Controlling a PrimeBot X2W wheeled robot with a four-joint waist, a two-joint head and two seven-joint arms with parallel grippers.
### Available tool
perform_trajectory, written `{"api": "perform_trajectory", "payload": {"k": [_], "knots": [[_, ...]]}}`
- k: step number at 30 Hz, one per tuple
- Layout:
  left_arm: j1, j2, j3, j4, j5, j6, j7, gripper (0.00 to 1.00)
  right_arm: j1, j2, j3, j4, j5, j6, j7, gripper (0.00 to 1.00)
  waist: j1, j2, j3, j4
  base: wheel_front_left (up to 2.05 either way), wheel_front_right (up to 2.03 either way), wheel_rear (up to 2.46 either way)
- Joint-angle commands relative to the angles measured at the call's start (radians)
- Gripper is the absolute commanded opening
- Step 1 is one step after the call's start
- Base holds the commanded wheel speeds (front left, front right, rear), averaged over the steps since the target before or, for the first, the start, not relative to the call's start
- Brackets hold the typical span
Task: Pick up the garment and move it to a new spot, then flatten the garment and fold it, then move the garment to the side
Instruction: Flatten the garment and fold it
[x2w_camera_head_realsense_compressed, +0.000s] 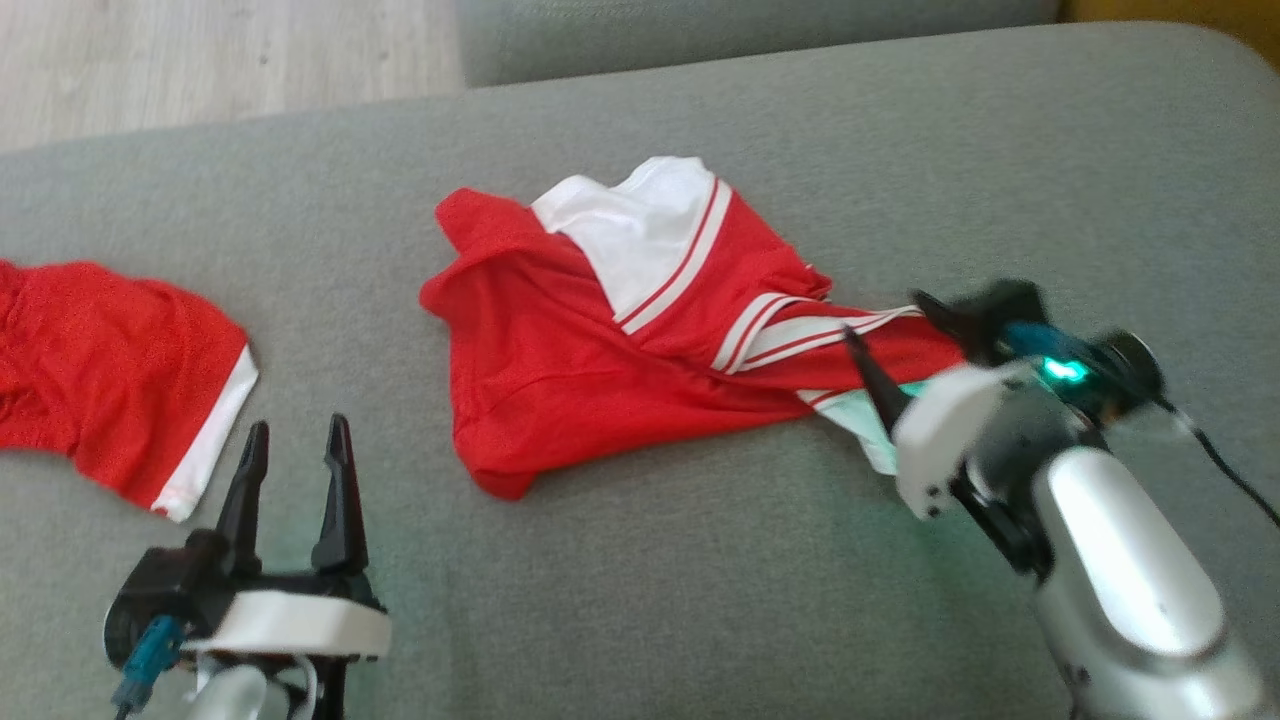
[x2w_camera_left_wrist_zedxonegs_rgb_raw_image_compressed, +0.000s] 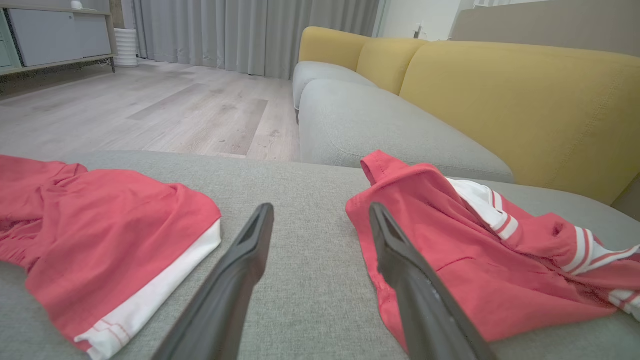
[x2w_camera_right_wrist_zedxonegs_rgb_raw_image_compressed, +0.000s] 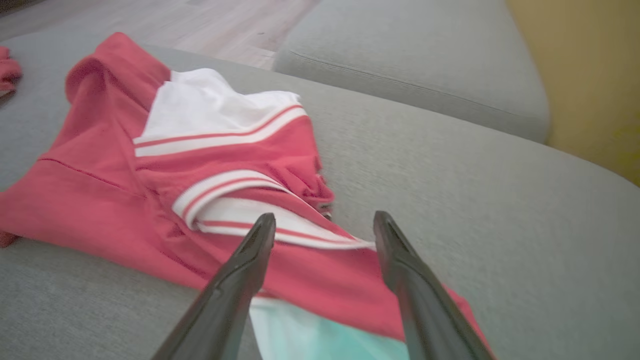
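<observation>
A crumpled red garment (x2w_camera_head_realsense_compressed: 560, 370) with white panels and red-and-white striped trim lies in the middle of the grey seat cushion (x2w_camera_head_realsense_compressed: 700, 600). My right gripper (x2w_camera_head_realsense_compressed: 885, 315) stands open just above the garment's right end, fingers straddling the striped trim; in the right wrist view the garment (x2w_camera_right_wrist_zedxonegs_rgb_raw_image_compressed: 100, 190) spreads out to the left of the open right gripper (x2w_camera_right_wrist_zedxonegs_rgb_raw_image_compressed: 325, 216). My left gripper (x2w_camera_head_realsense_compressed: 298, 428) is open at the lower left, over bare cushion and apart from the cloth. In the left wrist view the garment (x2w_camera_left_wrist_zedxonegs_rgb_raw_image_compressed: 450, 260) lies right of the left gripper (x2w_camera_left_wrist_zedxonegs_rgb_raw_image_compressed: 321, 207).
A second red piece (x2w_camera_head_realsense_compressed: 110, 380) with a white hem lies at the cushion's left edge, also seen as the red piece (x2w_camera_left_wrist_zedxonegs_rgb_raw_image_compressed: 100, 230) in the left wrist view. A yellow backrest (x2w_camera_left_wrist_zedxonegs_rgb_raw_image_compressed: 500, 100) rises on the right. Wooden floor (x2w_camera_head_realsense_compressed: 200, 60) lies beyond the cushion's far edge.
</observation>
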Motion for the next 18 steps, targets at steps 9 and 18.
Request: {"api": "perform_trajectory", "payload": {"k": [9,18], "knots": [[-0.111,-0.007,0.035,-0.025,0.022,-0.029,-0.01,1.0,-0.216,-0.041,0.216,0.158,0.073,0.008,0.029,1.0,-0.0001,0.0,0.075,0.075,0.0,0.0,0.0],[-0.161,-0.034,0.046,-0.003,0.038,-0.057,-0.01,1.0,-0.365,-0.026,0.289,0.356,0.09,0.008,0.01,0.0,-0.0001,0.0,0.123,0.114,0.0,0.0,0.0]]}}
